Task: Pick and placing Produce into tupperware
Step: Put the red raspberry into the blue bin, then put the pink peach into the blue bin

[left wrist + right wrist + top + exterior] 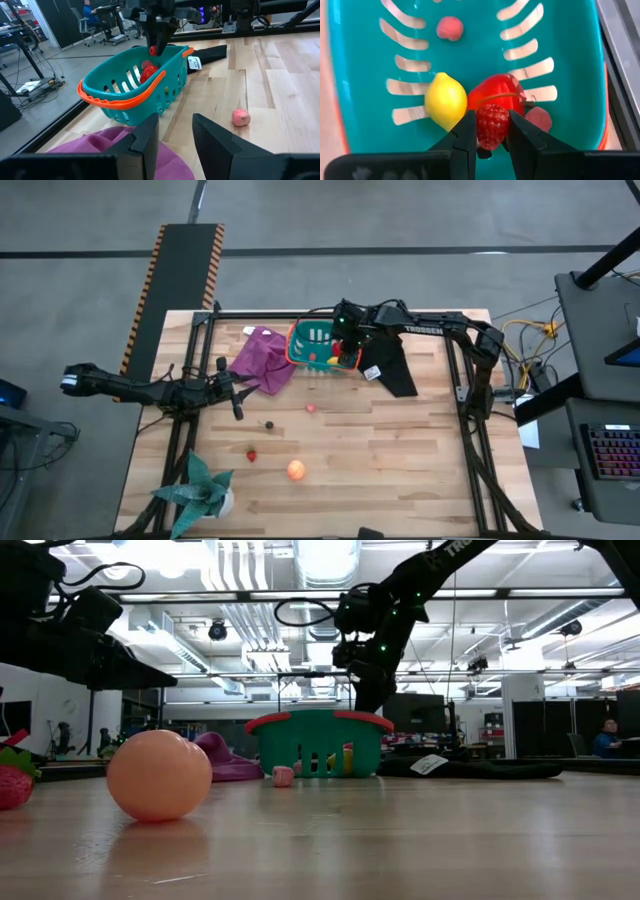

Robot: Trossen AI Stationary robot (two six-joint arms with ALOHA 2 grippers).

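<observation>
The right tool (pixel 489 131) is gripping a red raspberry (pixel 491 125) between its two fingers, which are closed only as far as the berry lets them. It is hanging above the inside of the teal basket (pixel 303 340), and its arm is reaching across the far side of the worktop (pixel 400 460) from the right. Inside the basket, under the berry, a yellow lemon (pixel 445 101) and a red pepper (pixel 497 92) are lying side by side and touching, with a small pink piece (pixel 449 28) further off on the slotted floor.

The left tool (pixel 237 392) is waiting with its fingers (pixel 145 140) apart near the worktop's left edge, beside the purple cloth (pixel 262 358). An orange ball (pixel 296 470), a small red piece (pixel 251 454), a dark piece (pixel 268 424) and a pink piece (pixel 311 408) are sitting out on the worktop, well apart from the basket.
</observation>
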